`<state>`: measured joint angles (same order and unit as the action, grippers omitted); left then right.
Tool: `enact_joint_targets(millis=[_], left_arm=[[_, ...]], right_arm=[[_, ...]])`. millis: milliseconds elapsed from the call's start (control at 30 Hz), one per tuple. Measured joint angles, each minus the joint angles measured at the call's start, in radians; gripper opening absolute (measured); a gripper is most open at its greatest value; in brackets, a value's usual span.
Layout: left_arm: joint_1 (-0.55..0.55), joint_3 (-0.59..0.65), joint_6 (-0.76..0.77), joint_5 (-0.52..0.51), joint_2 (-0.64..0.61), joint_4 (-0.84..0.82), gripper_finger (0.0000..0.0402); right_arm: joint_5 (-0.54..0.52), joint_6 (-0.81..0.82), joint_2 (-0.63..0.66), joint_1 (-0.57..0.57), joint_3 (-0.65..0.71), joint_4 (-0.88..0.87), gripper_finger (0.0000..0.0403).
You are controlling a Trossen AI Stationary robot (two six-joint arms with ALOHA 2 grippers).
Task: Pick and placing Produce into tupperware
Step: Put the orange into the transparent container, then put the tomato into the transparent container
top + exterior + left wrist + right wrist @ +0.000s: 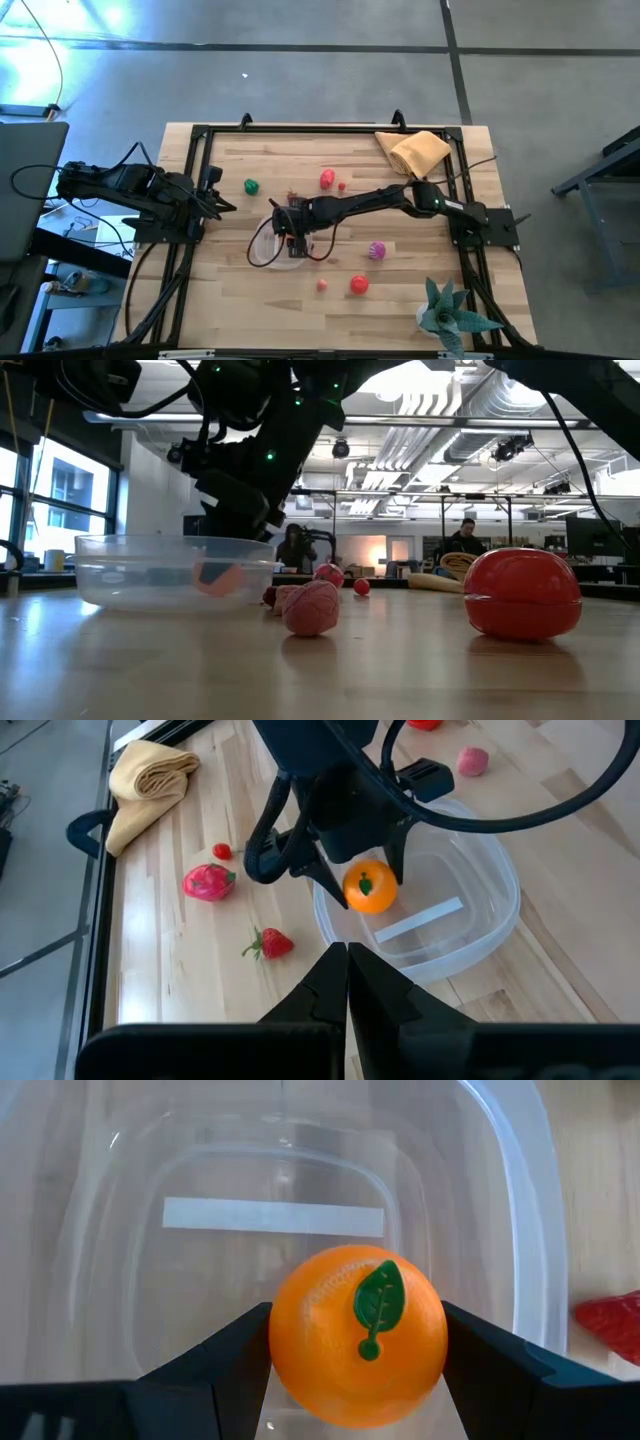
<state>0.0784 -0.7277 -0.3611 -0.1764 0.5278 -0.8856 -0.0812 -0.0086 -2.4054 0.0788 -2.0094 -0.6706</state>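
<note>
Centre of high view: right gripper point(294, 232) over tupperware point(262, 250), fingers point(225, 1355) spread wide, clamped on orange point(358, 1335). Left gripper point(347, 970) parked at left edge, fingers closed, empty. Risk: orange released off-centre hits rim, rolls onto tabletop point(400, 290); light tupperware may shift if bumped.

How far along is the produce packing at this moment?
Nothing looks packed: the clear container appears empty. In hand: the right gripper holds a toy orange over it. Left: the strawberry, pink fruit and others on the table. The left gripper waits shut.
</note>
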Motion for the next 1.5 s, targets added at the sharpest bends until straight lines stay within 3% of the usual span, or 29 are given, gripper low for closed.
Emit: enact_joint_targets(millis=[800,1100,1267,1500], left_arm=[[0.0,0.0,0.0,0.0,0.0,0.0,0.0003],[0.0,0.0,0.0,0.0,0.0,0.0,0.0003],[0.0,0.0,0.0,0.0,0.0,0.0,0.0003],[0.0,0.0,0.0,0.0,0.0,0.0,0.0003]], right_arm=[[0.006,0.005,0.0,0.011,-0.002,0.004,0.0279],[-0.061,0.0,0.003,0.028,-0.199,-0.194,0.0279],[-0.114,0.057,0.004,0.044,-0.349,-0.442,0.028],[-0.093,0.326,0.167,0.137,-0.182,-0.616,0.028]])
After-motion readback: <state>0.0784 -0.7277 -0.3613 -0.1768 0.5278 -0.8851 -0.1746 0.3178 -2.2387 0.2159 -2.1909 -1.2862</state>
